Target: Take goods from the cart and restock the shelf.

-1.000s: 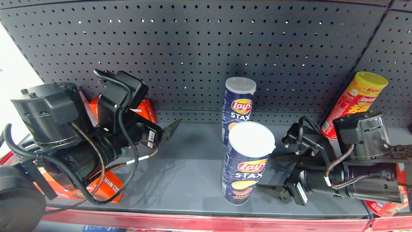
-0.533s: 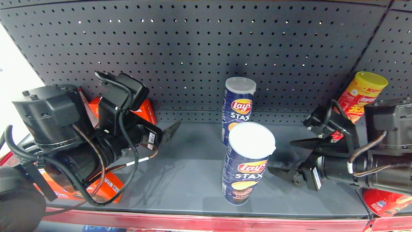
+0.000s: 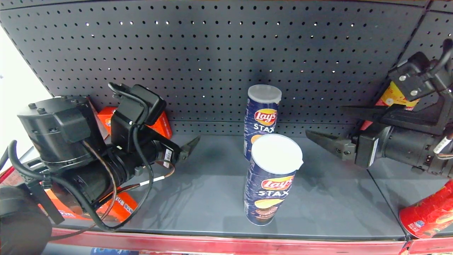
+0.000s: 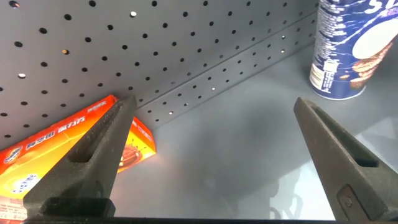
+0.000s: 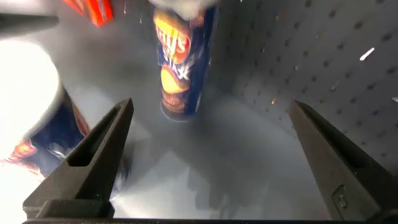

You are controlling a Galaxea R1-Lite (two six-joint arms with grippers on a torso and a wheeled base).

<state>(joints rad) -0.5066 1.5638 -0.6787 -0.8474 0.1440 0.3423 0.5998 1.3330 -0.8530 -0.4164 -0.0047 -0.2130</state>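
Right tool (image 3: 324, 121) hangs spread above grey shelf (image 3: 212, 198), pegboard (image 3: 198, 53) behind.

The head view holds four chip cans in all. Two are dark blue: the front blue can (image 3: 270, 184) at centre and the rear blue can (image 3: 262, 113) just above it in the frame. One is a yellow-topped can (image 3: 391, 95) at the upper right, and one is a red can (image 3: 428, 212) at the lower right corner. There are two orange boxes on the left side: the rear box (image 3: 162, 124) and the front box (image 3: 122, 207). Two grippers show, the left gripper (image 4: 214, 106) and the right gripper (image 3: 327, 122).
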